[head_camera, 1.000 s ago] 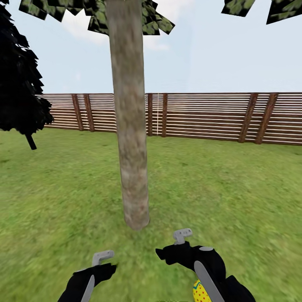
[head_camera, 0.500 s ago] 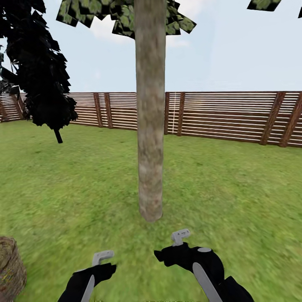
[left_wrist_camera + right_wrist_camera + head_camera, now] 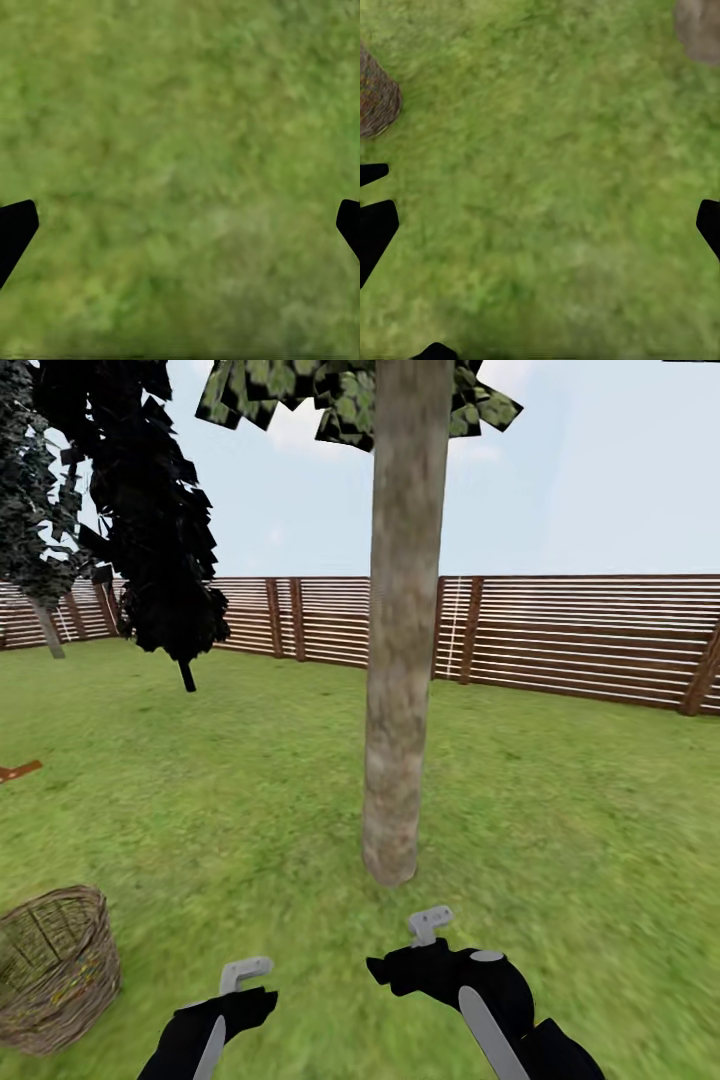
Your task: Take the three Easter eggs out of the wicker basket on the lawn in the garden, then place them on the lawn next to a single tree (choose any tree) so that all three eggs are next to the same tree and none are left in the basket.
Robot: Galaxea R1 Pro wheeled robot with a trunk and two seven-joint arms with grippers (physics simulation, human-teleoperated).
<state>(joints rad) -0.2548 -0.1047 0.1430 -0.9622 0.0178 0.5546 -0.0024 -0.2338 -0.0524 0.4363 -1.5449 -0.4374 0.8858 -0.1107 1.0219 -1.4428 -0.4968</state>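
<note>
- Although no egg can be made out at this moment, the wicker basket (image 3: 55, 968) stands upright on the lawn (image 3: 560, 810), off to the left of the tree (image 3: 400, 690) and nearer the robot; its interior is too dim to tell whether eggs remain.
- In the right wrist view the wicker basket (image 3: 375, 97) and the base of the tree (image 3: 699, 28) sit at opposite edges, with bare grass between.
- Left hand (image 3: 180, 225): fingers spread wide over grass, holding nothing.
- Right hand (image 3: 540, 225): likewise wide open and empty, low before the tree.
- Judgement: the eggs are probably light, hard and smooth, apt to slip or roll; grip across the widest middle, gently.
- Judgement: the basket looks light and may tip if its rim is nudged.
- A slatted fence (image 3: 580, 635) runs behind the tree; a dark columnar tree (image 3: 150, 510) stands left of it.
</note>
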